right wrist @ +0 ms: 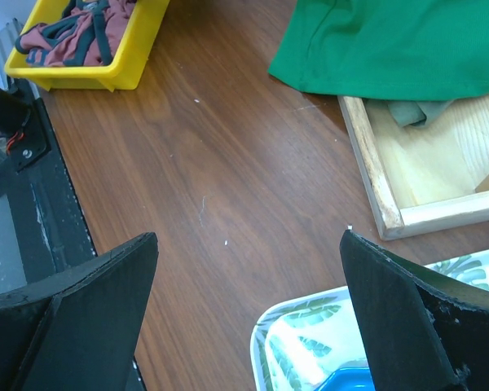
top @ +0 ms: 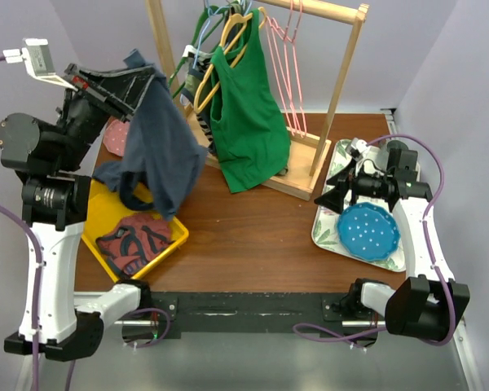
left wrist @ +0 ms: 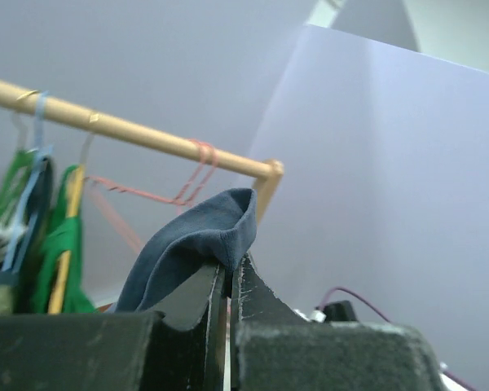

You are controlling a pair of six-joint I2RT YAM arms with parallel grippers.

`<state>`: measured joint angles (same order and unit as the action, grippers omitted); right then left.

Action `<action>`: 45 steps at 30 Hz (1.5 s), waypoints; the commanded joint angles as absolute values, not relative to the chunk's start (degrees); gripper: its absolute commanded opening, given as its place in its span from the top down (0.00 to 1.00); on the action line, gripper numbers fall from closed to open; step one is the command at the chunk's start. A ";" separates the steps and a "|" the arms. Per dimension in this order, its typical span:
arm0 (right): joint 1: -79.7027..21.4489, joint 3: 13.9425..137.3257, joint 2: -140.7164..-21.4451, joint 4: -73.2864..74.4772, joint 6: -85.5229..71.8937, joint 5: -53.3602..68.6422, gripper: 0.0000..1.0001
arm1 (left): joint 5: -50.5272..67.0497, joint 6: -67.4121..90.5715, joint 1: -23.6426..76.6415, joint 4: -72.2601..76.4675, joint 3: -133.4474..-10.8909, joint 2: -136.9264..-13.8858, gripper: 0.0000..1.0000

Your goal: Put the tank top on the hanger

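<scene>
Fabric hangs high above the left edge of the surface (top: 253, 236): the tank top (top: 159, 147), dark navy, is pinched by a fold of its upper edge in the left hand (top: 149, 80), whose jaws are pressed narrow on the cloth. The rest of it droops freely, and its lowest part dangles over the yellow bin (top: 98, 224) at the left edge, toward the near corner. A reddish garment (top: 134, 238) with dark trim lies in that bin. In the left wrist view the pinched fold bulges just above the fingertips.

The wooden rack (top: 342, 32) stands at the middle of the far edge. The pink hanger (top: 292, 61) hangs from its rail toward the right end, well apart from the tank top. More than one pink wire seems hooked there, and I cannot tell them apart. Further left on the same rail a green top (top: 244, 122) hangs on what looks like a yellow hanger (top: 228, 45), with other hangers crowded at the rail's left end.

The right hand (top: 332, 198) sits low at the right edge, jaws spread wide and holding nothing, pointing toward the middle of the surface. It is over a leaf-printed tray (top: 324, 224) that carries a blue plate (top: 368, 230).
</scene>
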<state>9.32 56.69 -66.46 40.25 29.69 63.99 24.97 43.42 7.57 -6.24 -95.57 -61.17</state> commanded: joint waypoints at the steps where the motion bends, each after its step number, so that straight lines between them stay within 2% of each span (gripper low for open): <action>1: 9.14 58.45 -66.88 39.46 30.94 63.46 0.01 | 29.71 47.20 14.56 2.99 -102.03 -64.58 1.00; 6: 9.14 58.36 -67.15 39.29 31.03 62.23 0.01 | 25.24 44.48 25.73 0.10 -107.83 -69.42 1.00; 7: 9.14 58.36 -67.24 39.20 31.11 61.97 0.01 | 24.27 42.04 30.80 -1.83 -109.23 -71.35 1.00; 12: 9.14 58.97 -67.24 40.43 32.34 60.47 0.02 | 18.90 37.27 41.64 -4.49 -107.41 -75.40 1.00; 21: 9.23 60.20 -63.11 42.18 34.63 52.65 0.02 | 14.86 39.02 43.59 5.35 -79.65 -74.09 1.00; 23: 9.14 60.90 -62.32 46.29 37.69 52.82 0.01 | 14.15 37.97 43.42 5.54 -73.76 -75.06 1.00; 25: 9.23 62.57 -62.49 49.64 42.24 52.30 0.01 | 12.58 34.40 43.42 3.53 -70.59 -76.20 0.80; 26: 9.23 63.27 -63.10 53.49 44.19 51.77 0.01 | 11.79 32.36 43.42 1.60 -70.49 -76.55 0.54; 29: 9.05 66.35 -64.85 63.93 54.11 52.29 0.01 | 5.90 24.19 43.42 -7.54 -70.84 -75.94 0.27; 32: 3.98 69.43 -67.05 73.35 64.58 53.62 0.01 | -1.82 19.00 43.33 -11.51 -68.30 -71.03 0.15; 34: -7.78 68.12 -67.06 71.99 62.16 50.73 0.02 | -7.98 17.76 43.16 -13.27 -64.97 -65.76 0.07; 35: -12.26 66.90 -66.71 66.67 59.88 49.15 0.01 | -9.56 17.67 43.07 -13.79 -63.82 -64.00 0.02; 36: -21.09 64.10 -66.01 63.14 57.16 47.65 0.01 | -11.23 17.67 42.46 -14.84 -62.42 -60.42 0.02; 38: -29.84 61.80 -66.44 55.07 51.35 42.03 0.01 | -12.82 19.85 41.75 -16.43 -58.55 -56.71 0.00; 39: -37.89 61.09 -68.62 53.37 49.76 40.36 0.01 | -14.22 20.99 41.23 -17.91 -57.06 -52.77 0.01; 43: -54.29 62.14 -78.03 47.56 43.25 33.15 0.05 | -18.54 30.57 40.87 -22.40 -47.30 -42.47 0.00; 45: -62.53 61.01 -80.93 39.50 35.48 26.13 0.08 | -21.51 35.91 40.87 -26.18 -43.35 -36.08 0.01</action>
<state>-50.50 62.02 -75.75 52.71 48.25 38.87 -13.45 25.96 41.19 -18.39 -50.37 -43.90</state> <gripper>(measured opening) 0.948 0.994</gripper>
